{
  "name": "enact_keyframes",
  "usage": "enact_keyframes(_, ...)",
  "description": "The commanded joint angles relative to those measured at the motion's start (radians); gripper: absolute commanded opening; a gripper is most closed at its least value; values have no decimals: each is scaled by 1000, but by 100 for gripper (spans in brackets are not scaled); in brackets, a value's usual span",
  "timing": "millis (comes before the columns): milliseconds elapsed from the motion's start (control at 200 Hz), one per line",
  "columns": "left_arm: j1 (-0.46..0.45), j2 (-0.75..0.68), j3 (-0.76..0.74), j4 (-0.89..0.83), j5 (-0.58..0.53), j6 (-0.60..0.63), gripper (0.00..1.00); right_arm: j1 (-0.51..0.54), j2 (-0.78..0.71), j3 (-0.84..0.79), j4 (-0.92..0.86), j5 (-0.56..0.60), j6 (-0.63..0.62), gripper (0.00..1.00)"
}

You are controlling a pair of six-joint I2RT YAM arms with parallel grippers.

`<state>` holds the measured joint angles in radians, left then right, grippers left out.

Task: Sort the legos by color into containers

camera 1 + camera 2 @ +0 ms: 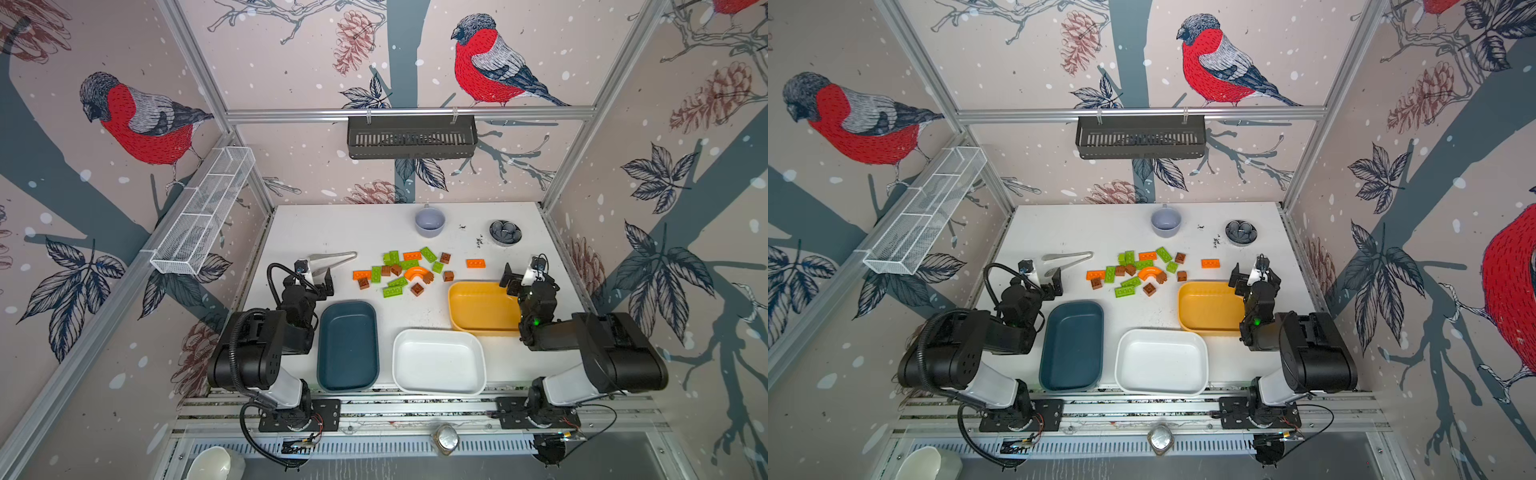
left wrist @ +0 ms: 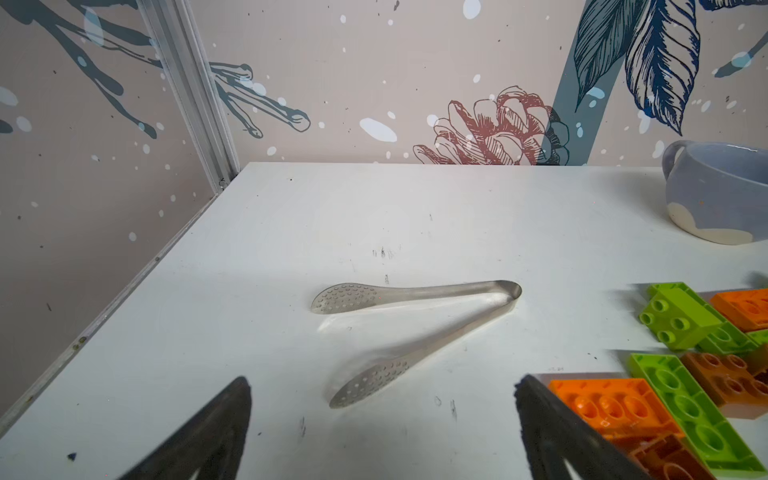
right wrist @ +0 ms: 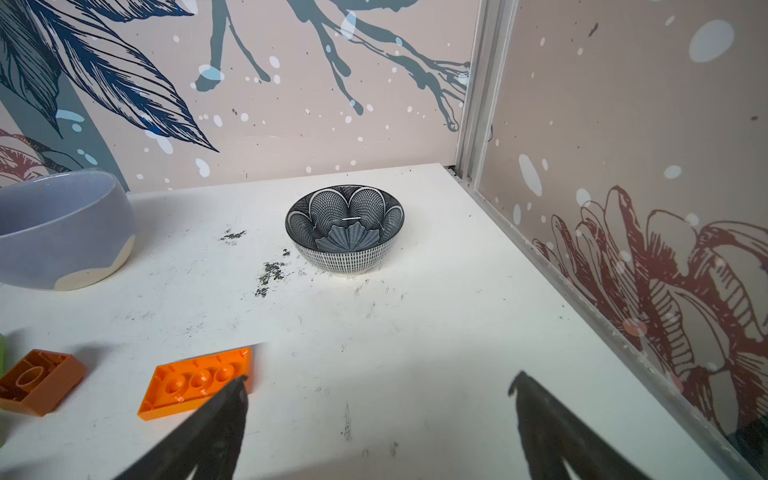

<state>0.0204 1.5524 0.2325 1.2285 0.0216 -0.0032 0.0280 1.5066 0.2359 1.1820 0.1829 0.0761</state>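
At the desk's left edge the left gripper (image 1: 322, 286) hovers on a folded arm, fingers spread wide and empty. Its wrist view shows the perforated ends of the tongs (image 2: 415, 291), which the arm partly hides in both top views. The legos (image 1: 405, 270) lie heaped mid-desk. Along the front edge sit the teal tray (image 1: 347, 345), white tray (image 1: 438, 361) and yellow tray (image 1: 478, 307). The right gripper (image 1: 513, 281), equally wide and empty, hangs over the yellow tray's far right corner. Its wrist view shows a lone orange plate (image 3: 199, 380) lying underside up.
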Motion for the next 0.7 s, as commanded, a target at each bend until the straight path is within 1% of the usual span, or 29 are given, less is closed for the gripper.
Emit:
enact_keyframes(0,1,0,1,71,-9,1,98,1,-4,2,13,0,-3,99)
enact_keyframes(695,1,0,0,71,-8,0,98,-7,-4,2,11,-15,2,99)
